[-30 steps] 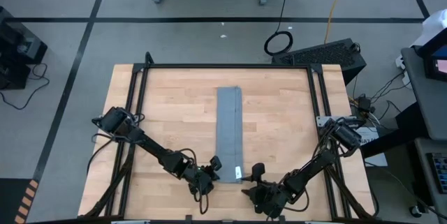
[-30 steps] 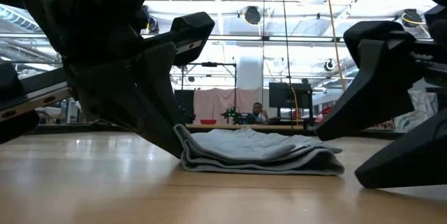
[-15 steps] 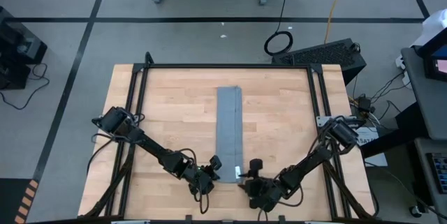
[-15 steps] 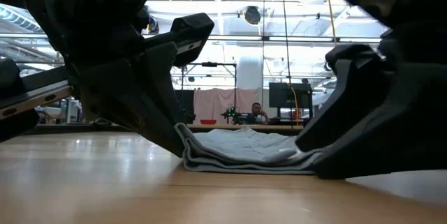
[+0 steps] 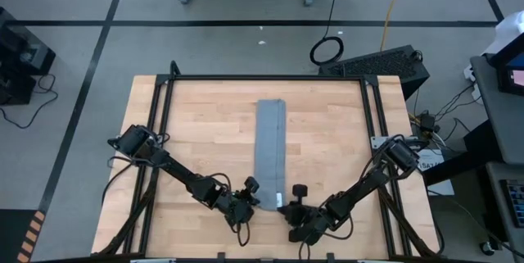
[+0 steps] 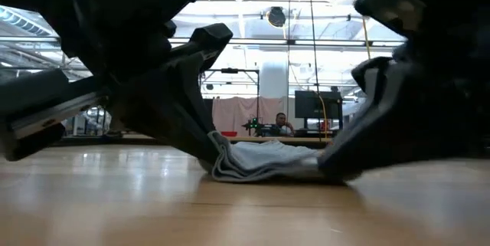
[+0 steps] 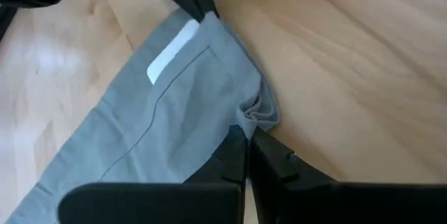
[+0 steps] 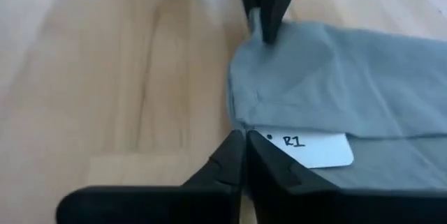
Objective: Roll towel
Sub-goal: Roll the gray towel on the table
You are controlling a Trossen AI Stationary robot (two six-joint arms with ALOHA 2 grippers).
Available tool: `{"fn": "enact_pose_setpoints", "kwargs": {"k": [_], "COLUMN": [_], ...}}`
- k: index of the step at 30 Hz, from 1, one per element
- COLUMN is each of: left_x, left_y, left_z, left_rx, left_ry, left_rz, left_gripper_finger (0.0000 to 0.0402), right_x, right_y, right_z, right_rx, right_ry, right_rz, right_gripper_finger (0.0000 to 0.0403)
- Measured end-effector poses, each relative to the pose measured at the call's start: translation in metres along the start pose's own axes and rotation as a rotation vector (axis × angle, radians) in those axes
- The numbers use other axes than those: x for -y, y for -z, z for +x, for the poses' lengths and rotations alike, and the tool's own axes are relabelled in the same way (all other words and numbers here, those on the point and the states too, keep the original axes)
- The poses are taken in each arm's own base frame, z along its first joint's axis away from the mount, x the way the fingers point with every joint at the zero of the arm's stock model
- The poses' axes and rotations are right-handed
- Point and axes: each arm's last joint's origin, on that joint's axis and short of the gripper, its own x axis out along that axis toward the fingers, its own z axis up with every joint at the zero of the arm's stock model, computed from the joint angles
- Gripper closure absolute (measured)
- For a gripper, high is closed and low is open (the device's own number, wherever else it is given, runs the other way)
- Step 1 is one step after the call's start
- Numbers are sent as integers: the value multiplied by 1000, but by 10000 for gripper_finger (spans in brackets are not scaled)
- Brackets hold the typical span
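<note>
The grey-blue towel (image 5: pixel 270 152) lies as a long narrow strip on the wooden table, running from far to near, with a white tag (image 8: pixel 311 148) at its near end. My left gripper (image 5: pixel 255 201) is shut at the near left corner. My right gripper (image 5: pixel 286 208) is shut at the near right corner, beside the tag. In the low view the towel's near end (image 6: pixel 264 162) sits bunched between the two dark grippers, left (image 6: pixel 208 156) and right (image 6: pixel 328 168). My left gripper pinches the towel's near left corner (image 7: pixel 257 114) between its two shut fingers, coming in low from the table's left and near side. The cloth puckers into small folds at the fingertips. The rest of the towel lies flat on the table. My right gripper pinches the towel's near right corner (image 8: pixel 241 123) between its two shut fingers, just beside the white tag. It comes in low from the table's right and near side. The corner stays down on the table, and the cloth beyond it lies flat.
Black frame rails (image 5: pixel 266 78) run along the table's far edge and its sides. Bare wood (image 5: pixel 196 132) lies on both sides of the towel. Beyond the table, on the floor, are a dark case (image 5: pixel 381 62) and cables.
My right gripper has moved toward the table's left, onto the towel's near right corner, and shut on it. The towel's near end, which only my left gripper held, is now held between the two grippers. My left gripper has stayed shut on its corner.
</note>
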Motion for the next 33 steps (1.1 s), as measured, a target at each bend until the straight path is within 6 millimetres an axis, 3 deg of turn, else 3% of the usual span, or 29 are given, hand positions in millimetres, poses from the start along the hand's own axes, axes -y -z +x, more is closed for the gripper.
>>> {"fn": "enact_pose_setpoints", "kwargs": {"k": [7, 15, 22, 28, 33], "left_x": [2, 14, 38, 43, 38], "left_y": [-2, -7, -14, -26, -26], "left_z": [-2, -10, -20, -25, -6], "left_rx": [-1, -49, -24, 86, 157], "left_ry": [-40, -214, -215, -300, -329], "left_rz": [-59, -142, -209, -326, -403], "left_gripper_finger": [337, 223, 135, 110, 108], "right_x": [10, 19, 28, 33, 37], "right_y": [-20, -26, -31, -33, -36], "right_z": [-10, -10, -2, 2, 6], "right_rx": [-10, -48, -56, -69, -71], "right_ry": [-45, -49, -40, -55, -64], "right_rz": [98, 164, 245, 289, 317], "right_gripper_finger": [399, 401, 402, 402, 402]}}
